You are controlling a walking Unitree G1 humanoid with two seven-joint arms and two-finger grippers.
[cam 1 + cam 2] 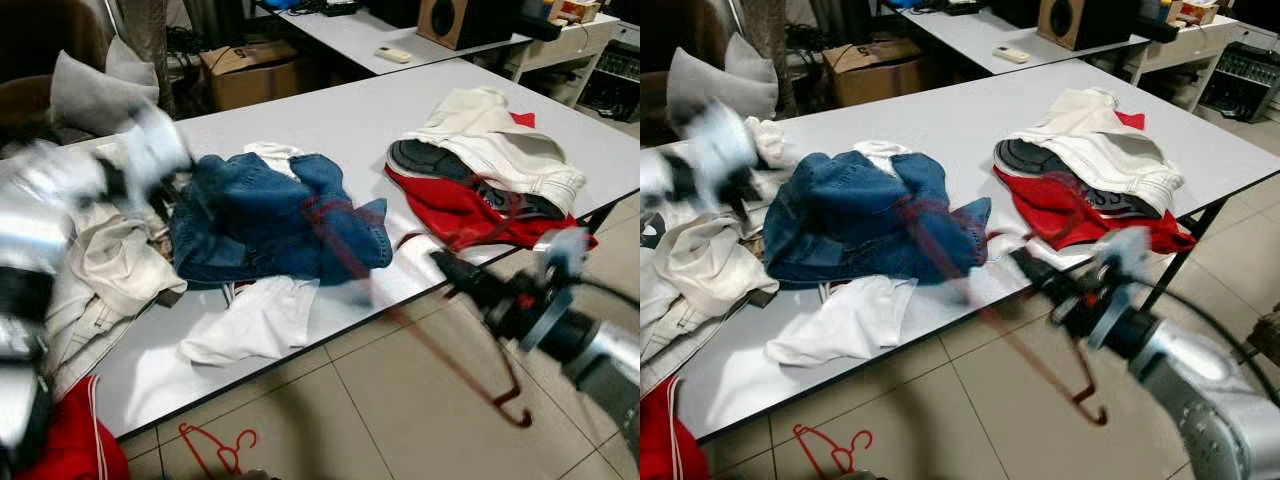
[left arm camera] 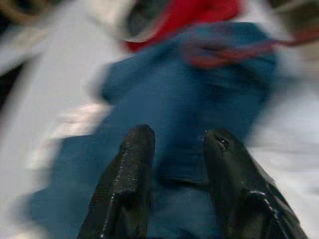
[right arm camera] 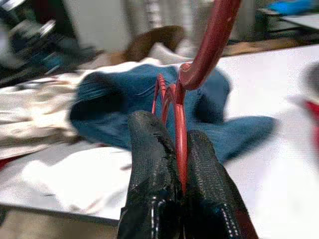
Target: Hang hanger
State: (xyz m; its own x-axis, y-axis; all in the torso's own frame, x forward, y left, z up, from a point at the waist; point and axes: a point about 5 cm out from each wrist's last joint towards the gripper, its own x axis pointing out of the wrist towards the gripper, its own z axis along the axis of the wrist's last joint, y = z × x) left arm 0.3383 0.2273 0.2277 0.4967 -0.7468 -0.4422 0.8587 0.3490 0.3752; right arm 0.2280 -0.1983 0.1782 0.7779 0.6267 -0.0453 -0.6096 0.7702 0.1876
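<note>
A red wire hanger [image 1: 420,335] hangs slanted over the table's front edge, with one end [image 1: 512,410] low above the floor and its far end blurred over the blue jeans [image 1: 270,220]. My right gripper [image 3: 172,124] is shut on the hanger's wire near the twisted neck; it reaches in from the right [image 1: 455,268]. Blurred by motion, my left gripper [image 1: 150,150] is raised over the table's left part. Its fingers [image 2: 134,149] stand open above the jeans with nothing between them.
The white table [image 1: 340,110] also carries a red and white clothes pile [image 1: 480,170] on the right and pale garments [image 1: 100,260] on the left. A second red hanger [image 1: 215,445] lies on the tiled floor. A cardboard box [image 1: 250,70] stands behind.
</note>
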